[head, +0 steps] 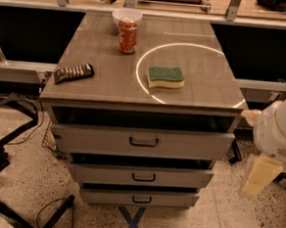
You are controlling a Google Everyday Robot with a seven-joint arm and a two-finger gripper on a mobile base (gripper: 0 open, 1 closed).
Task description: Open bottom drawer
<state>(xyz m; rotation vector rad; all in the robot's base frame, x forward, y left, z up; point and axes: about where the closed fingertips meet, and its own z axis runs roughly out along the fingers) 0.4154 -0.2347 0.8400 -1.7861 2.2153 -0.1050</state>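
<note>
The bottom drawer (139, 197) is the lowest and narrowest of the cabinet's three grey-brown fronts, with a small dark bar handle (142, 200) at its centre. A dark gap shows above it. My gripper (259, 176) hangs as a pale cream shape under the white arm (282, 129) at the right edge. It is right of the cabinet, level with the middle drawer (141, 176), and touches nothing.
The top drawer (143, 142) juts out furthest. On the cabinet top (106, 81) are a red can (128, 35), a white bowl (127, 16), a green sponge (165, 77) and a dark ridged object (73, 73). Black chair parts (3, 140) and cables lie left; a blue tape X (134, 224) marks the floor.
</note>
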